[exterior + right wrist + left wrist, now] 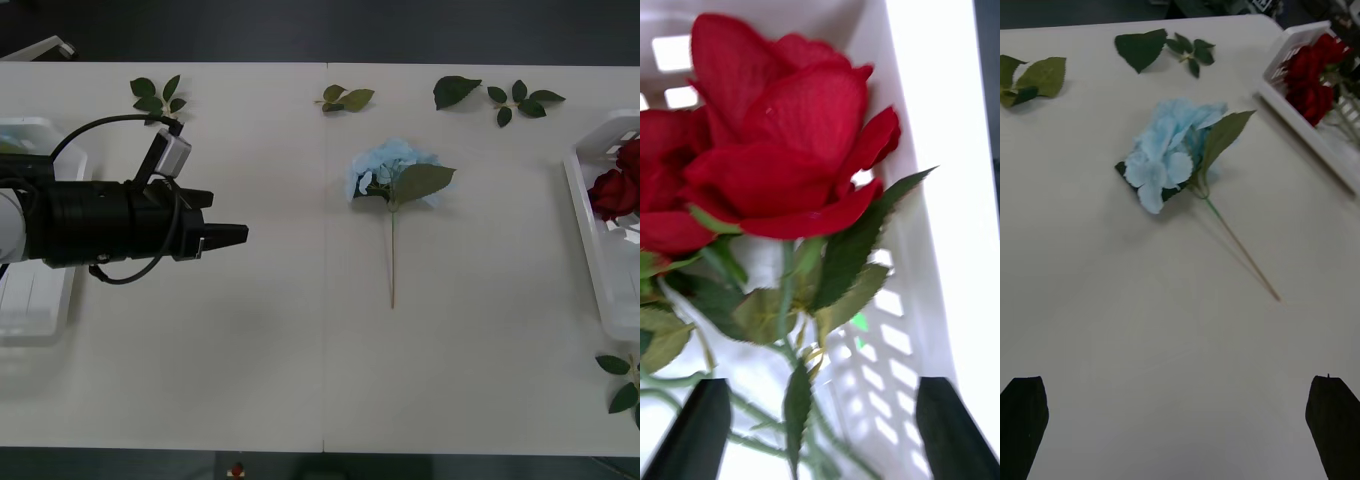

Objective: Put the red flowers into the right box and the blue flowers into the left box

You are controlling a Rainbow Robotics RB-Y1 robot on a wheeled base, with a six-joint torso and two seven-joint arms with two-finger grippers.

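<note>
Pale cream table [300,380], matte and smooth, with a faint seam running front to back through its middle; dark floor beyond the far edge.

Item: one blue flower [392,170], a fluffy sky-blue head of thin ruffled fabric petals, lying flat near the table's centre. One broad olive-green leaf overlaps the head; a thin straight tan stem runs from it toward the near edge.

Item: red flowers [616,185], deep-red roses with broad, satiny, curled petals, lying inside the right box [590,215] at the table's right edge. In the right wrist view the blooms [782,142] sit above serrated dark green leaves and thin green stems, against a white plastic wall [895,345] pierced with rectangular slots.

Item: left box [40,310], white plastic with a rounded rim, at the table's left edge, partly covered by the left arm.

Item: loose leaf sprigs, dark green and pointed, along the far edge [158,96] [345,98] [498,97] and at the near right corner [625,385].

Left gripper [232,237]: black cylindrical wrist with looped cable, pointing right, well apart from the blue flower; fingers [1022,420] spread wide, holding nothing.

Right gripper [824,431]: black tapered fingers [696,439] wide apart over the rose stems inside the right box, gripping nothing.
</note>
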